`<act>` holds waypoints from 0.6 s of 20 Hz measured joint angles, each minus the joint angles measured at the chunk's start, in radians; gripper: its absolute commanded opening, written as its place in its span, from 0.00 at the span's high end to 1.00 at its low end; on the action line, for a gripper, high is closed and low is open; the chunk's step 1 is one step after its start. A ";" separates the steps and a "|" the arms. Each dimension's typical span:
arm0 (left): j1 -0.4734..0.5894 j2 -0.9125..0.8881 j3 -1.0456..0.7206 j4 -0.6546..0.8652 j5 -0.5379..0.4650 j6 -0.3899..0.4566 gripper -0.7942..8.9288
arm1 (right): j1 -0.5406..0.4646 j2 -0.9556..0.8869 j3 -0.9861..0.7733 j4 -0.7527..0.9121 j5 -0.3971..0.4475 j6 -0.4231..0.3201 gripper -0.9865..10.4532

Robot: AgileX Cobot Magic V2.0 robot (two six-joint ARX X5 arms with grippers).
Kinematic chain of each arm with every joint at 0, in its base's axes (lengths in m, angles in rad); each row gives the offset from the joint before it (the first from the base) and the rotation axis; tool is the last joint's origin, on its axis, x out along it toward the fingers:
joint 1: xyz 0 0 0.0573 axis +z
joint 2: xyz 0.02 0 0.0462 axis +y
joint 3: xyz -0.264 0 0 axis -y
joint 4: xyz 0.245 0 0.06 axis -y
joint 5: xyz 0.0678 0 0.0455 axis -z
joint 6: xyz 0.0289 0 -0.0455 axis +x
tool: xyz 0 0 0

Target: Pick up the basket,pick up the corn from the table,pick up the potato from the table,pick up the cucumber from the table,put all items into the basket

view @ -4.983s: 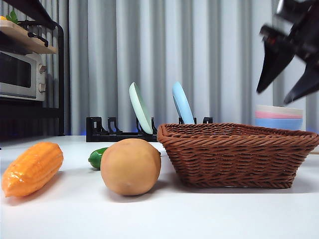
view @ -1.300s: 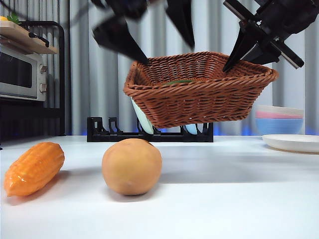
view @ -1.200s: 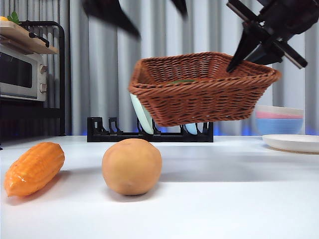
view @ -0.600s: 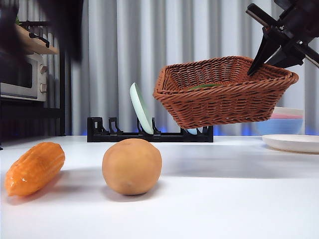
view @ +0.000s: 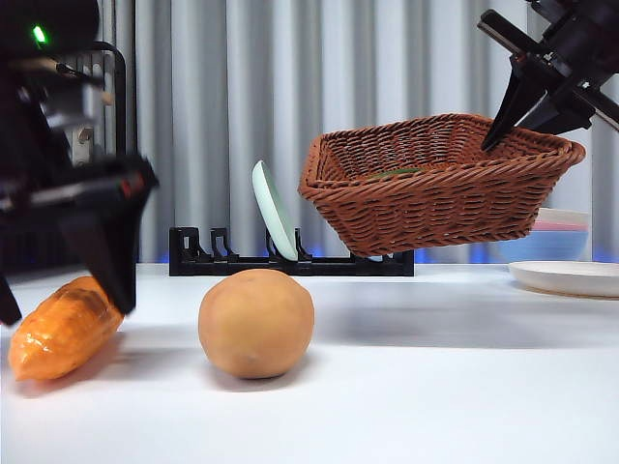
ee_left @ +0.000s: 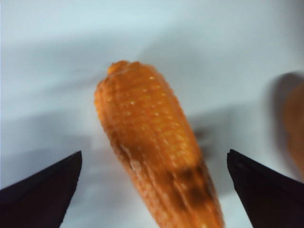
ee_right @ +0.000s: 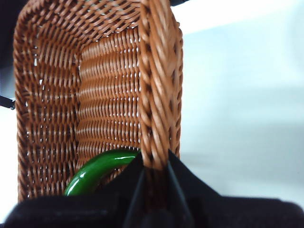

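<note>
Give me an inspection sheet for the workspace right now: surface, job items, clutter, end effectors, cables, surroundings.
Surface: white table, no spills seen.
Job's things: basket held tilted in the air; cucumber inside it; corn and potato lying on the table, apart.
Clutter: dish rack with a pale green plate; stacked bowls and a plate at far right.
End effectors: right end effector clamped on the basket rim; left end effector open, straddling the corn, not touching it.
Cables: nothing seen.
Surroundings: grey curtain behind.
</note>
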 measured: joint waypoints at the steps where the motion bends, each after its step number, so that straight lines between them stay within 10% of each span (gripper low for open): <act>1: 0.000 0.036 -0.001 0.026 0.000 0.000 0.40 | 0.000 0.000 0.000 -0.005 0.000 0.000 0.92; 5: 0.001 0.089 0.000 0.072 -0.007 0.029 0.94 | 0.000 0.000 0.000 -0.039 0.000 -0.004 0.92; 12: -0.032 -0.155 0.043 -0.065 0.044 0.083 0.93 | 0.007 0.000 0.000 -0.070 0.001 -0.032 0.92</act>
